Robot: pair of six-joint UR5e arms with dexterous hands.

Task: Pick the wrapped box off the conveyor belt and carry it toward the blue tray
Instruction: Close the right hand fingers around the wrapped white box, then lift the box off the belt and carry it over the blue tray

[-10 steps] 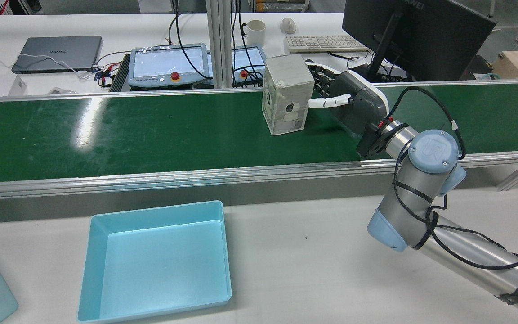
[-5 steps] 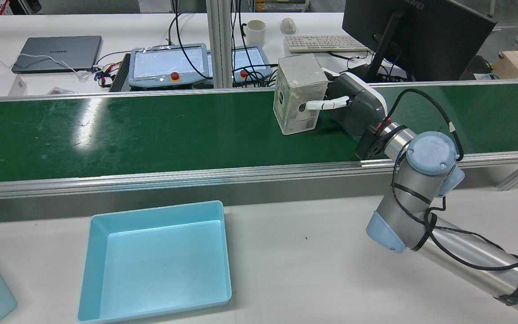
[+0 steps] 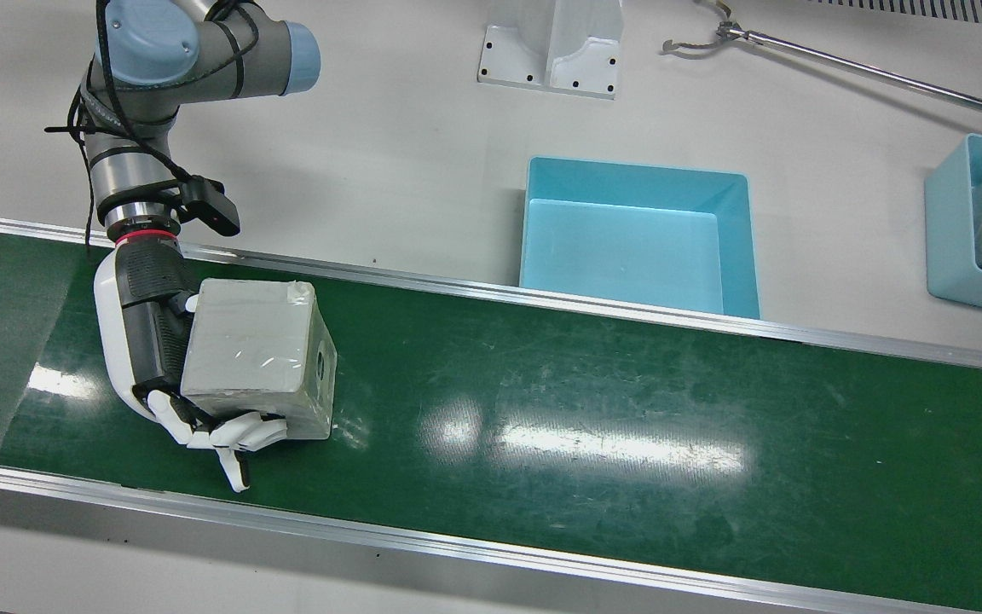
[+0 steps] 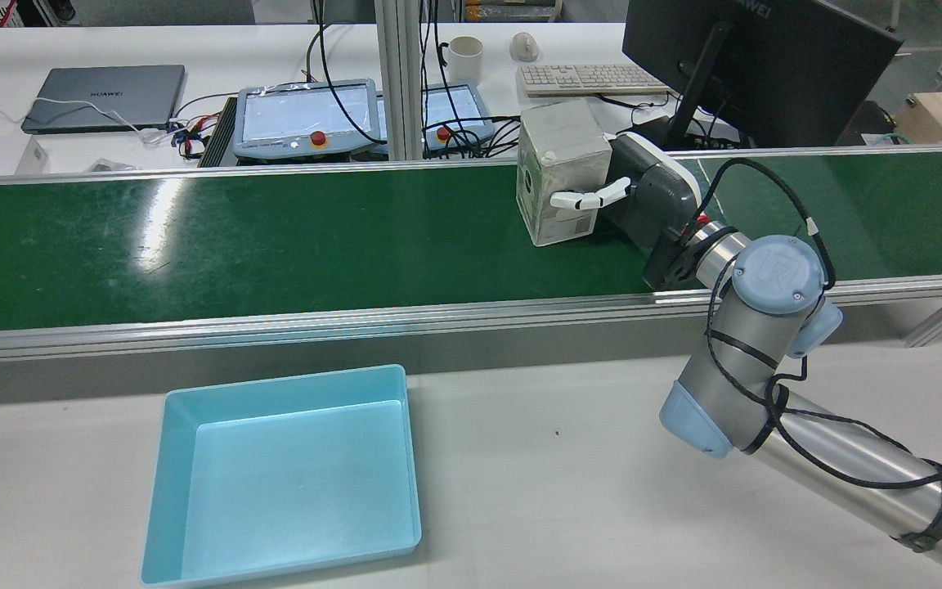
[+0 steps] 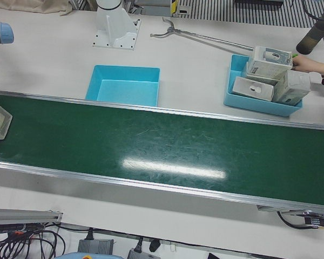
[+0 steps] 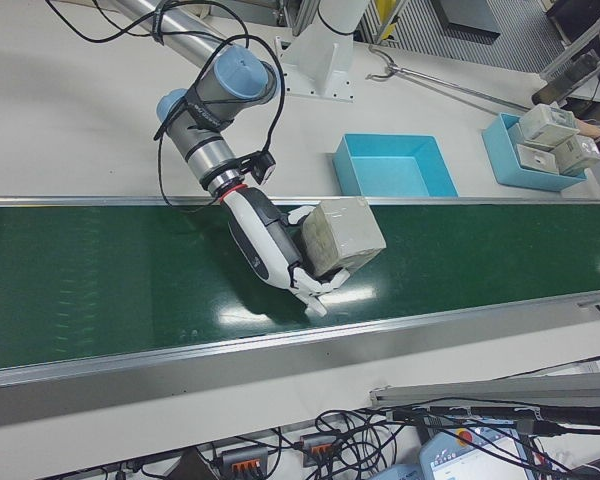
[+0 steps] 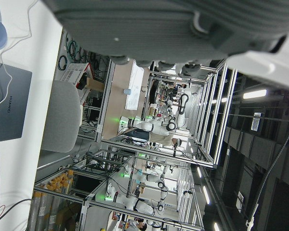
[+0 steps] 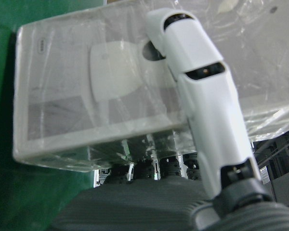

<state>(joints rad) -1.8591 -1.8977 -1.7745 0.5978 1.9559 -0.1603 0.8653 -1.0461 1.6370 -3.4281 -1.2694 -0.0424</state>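
The wrapped box [image 3: 252, 350], grey-white under clear film, sits tilted on the green conveyor belt [image 3: 585, 409]. My right hand [image 3: 137, 324] is shut on it, with the thumb on one face and the fingers [image 3: 239, 431] curled round the opposite side. The same grasp shows in the rear view [image 4: 561, 139], the right-front view [image 6: 345, 232] and the right hand view [image 8: 101, 96]. The blue tray [image 3: 636, 175] stands empty on the white table beside the belt, also in the rear view [image 4: 283, 384]. Only the underside of my left hand [image 7: 183, 29] shows, in its own view.
A second blue tray [image 3: 943, 222] holding wrapped boxes stands at the table's far end. A metal hook rod [image 3: 798, 55] and a white pedestal [image 3: 552, 43] lie behind the empty tray. Aluminium rails edge the belt. Teach pendants [image 4: 299, 119] and a monitor [image 4: 749, 57] stand beyond it.
The box has moved right along the belt into my right hand and now leans. The thumb has closed onto its near face, and the arm has drawn in slightly.
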